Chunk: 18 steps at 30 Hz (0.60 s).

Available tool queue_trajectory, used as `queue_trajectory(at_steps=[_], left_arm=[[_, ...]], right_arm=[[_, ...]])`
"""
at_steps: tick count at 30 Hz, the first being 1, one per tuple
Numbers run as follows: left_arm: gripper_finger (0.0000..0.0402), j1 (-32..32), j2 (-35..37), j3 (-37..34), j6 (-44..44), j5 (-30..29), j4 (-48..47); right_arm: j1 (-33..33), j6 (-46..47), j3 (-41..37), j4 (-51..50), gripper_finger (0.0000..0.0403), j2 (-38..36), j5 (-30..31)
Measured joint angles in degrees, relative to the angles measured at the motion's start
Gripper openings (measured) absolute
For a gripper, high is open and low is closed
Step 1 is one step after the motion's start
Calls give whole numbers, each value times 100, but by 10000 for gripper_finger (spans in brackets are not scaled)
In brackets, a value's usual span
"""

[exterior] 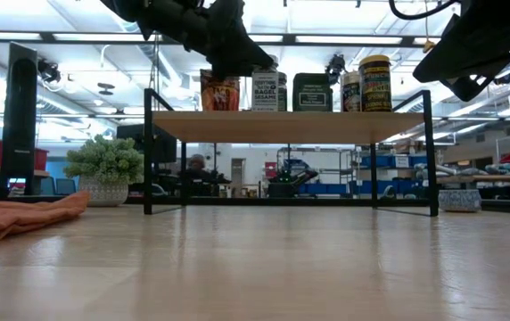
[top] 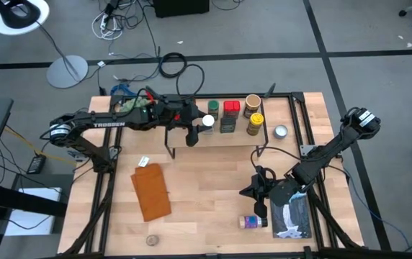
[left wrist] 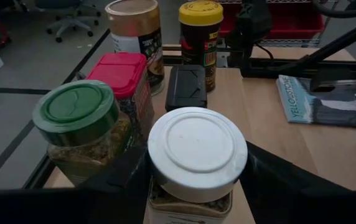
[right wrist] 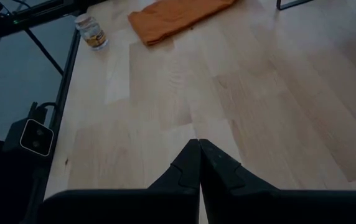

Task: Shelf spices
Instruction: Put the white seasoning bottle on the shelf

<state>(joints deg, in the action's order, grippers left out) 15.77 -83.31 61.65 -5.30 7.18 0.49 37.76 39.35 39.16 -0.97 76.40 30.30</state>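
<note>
Left end effector (top: 194, 134) is over the shelf (top: 278, 121), fingers part open around the white-lidded jar (left wrist: 196, 152), upright at the row's 9 o'clock end, beside the green-lidded jar (left wrist: 81, 127). Its base touches the board. Right end effector (right wrist: 199, 163) hovers over bare counter (right wrist: 165, 93), fingers pressed together, empty. A loose spice bottle (top: 251, 221) lies on its side toward 6 o'clock, long axis 3-to-9; the right arm looks nearer.
</note>
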Motion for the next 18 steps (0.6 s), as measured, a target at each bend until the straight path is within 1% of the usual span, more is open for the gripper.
queue_trajectory(at_steps=[9,14,18], left_arm=[[217,0,0,-2,0,-2,-2],[240,0,0,-5,0,-160,-5],[262,0,0,-7,-29,-171,-5]], right_arm=[[0,-2,0,-2,3,0,-4],[0,-3,0,0,2,0,-5],[0,-4,0,0,2,0,-37]])
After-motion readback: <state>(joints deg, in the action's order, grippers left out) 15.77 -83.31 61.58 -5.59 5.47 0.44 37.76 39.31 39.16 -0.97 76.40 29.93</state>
